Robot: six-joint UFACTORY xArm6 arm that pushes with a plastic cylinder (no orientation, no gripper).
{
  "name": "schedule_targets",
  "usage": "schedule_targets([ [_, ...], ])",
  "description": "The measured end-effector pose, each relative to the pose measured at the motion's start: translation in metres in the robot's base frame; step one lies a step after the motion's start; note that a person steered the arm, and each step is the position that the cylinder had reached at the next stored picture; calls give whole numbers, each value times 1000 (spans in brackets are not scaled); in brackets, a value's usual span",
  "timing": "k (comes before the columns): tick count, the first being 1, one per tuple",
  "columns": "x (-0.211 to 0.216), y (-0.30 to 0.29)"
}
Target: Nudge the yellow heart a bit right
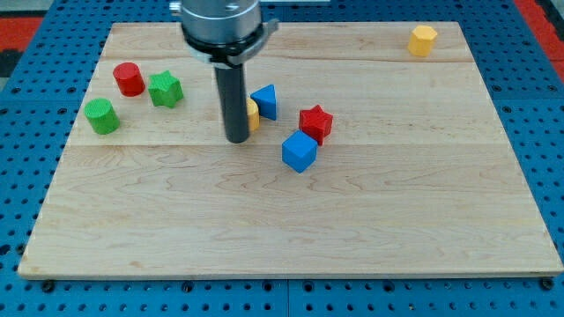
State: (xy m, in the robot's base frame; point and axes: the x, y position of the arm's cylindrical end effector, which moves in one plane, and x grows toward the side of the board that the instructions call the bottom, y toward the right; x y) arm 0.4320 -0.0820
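My tip [238, 139] down on wooden board [264, 229], no jaws, holds nothing; it touches left side of yellow heart [253, 114]. Heart mostly hidden behind rod, just left of blue triangle [265, 101]. Red star [315, 122] and blue cube [299, 151] near on right. Judgement: push set up, nudge right not yet visibly done.

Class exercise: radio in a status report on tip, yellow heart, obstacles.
My tip at yellow heart's left side, mostly hiding it. Blue block just right of heart. Red star farther right.
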Motion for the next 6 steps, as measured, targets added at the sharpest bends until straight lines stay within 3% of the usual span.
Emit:
schedule_targets([
  [1,-4,-78],
  [2,-38,-95],
  [3,-48,-57],
  [6,20,53],
])
